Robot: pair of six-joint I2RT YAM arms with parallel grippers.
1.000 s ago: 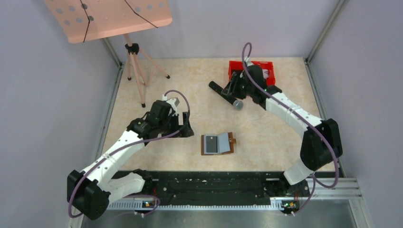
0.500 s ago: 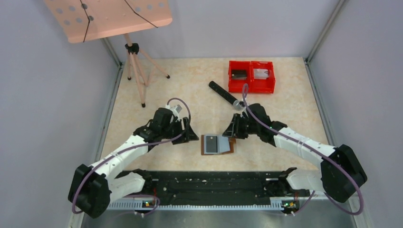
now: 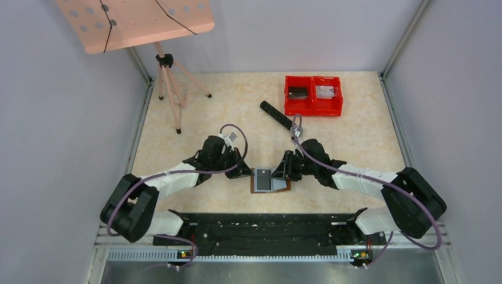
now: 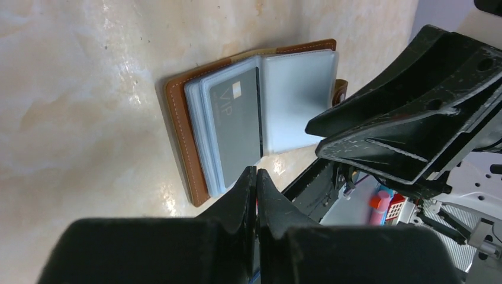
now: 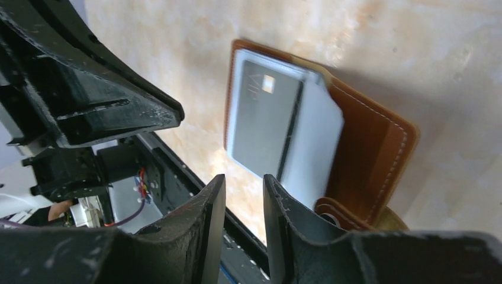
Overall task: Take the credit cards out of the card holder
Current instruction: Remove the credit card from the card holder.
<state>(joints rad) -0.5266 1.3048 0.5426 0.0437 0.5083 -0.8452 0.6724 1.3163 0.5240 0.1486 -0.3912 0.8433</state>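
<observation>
**Top view.** Card holder lies open on the counter, close to the near edge and about midway along it. Left fingers are at its left side, right fingers at its right side by the tab. Both arms are low. Contact cannot be read from this height. Red bins stand side by side, at the far edge.

**Left wrist view.** The holder is spread flat with its clear sleeves fanned. A grey card marked VIP sits uppermost, inside a sleeve. The left fingers are clenched, tips pressed together with no gap, right at the edge of the sleeve stack. Nothing thick is between them. Whether a sleeve or card edge is nipped, I cannot tell.

**Right wrist view.** The right fingers stand a narrow slot apart with nothing in it. They hover over the sleeve beside the card, and no contact is visible. The tab lies just to their side.

**Step (judgement).** This is the approach to the first card. The card is not yet out of its sleeve.

**Next move (judgement).**
- One set of fingers should pin the leather so the holder cannot slide on the smooth counter.
- The other must catch the card's free edge alone and draw it along the sleeve's open side.
- Which side is open is not clear from these views.
- The sleeves are thin and slippery, so there is a risk of grabbing plastic instead of card.
</observation>
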